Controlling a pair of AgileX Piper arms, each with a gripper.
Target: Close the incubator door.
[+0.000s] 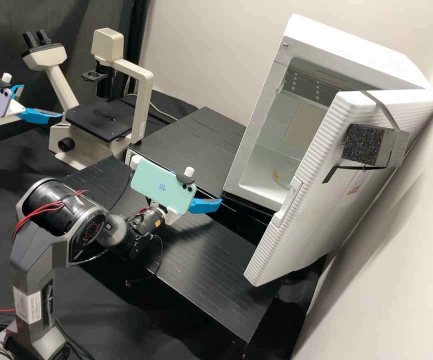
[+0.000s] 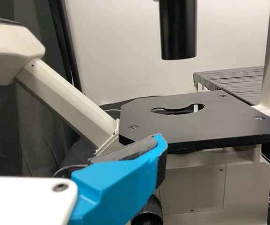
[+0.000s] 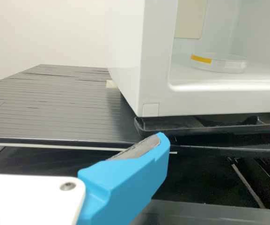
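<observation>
White, ribbed plastic incubator door [image 1: 321,200] stood swung open from its boxy white cabinet [image 1: 351,47]. Near a cream-coloured metal microscope [image 1: 140,105] we held our white left gripper [image 1: 42,102], blue fingers spread. Our matching right gripper [image 1: 210,197] was apart from the door, its fingers also spread. Inside the cabinet we saw a clear, round, yellow-marked dish [image 3: 223,65].

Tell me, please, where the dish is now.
In the high view's right half, the dish lies inside the open incubator, on its floor, below a beige panel.
</observation>
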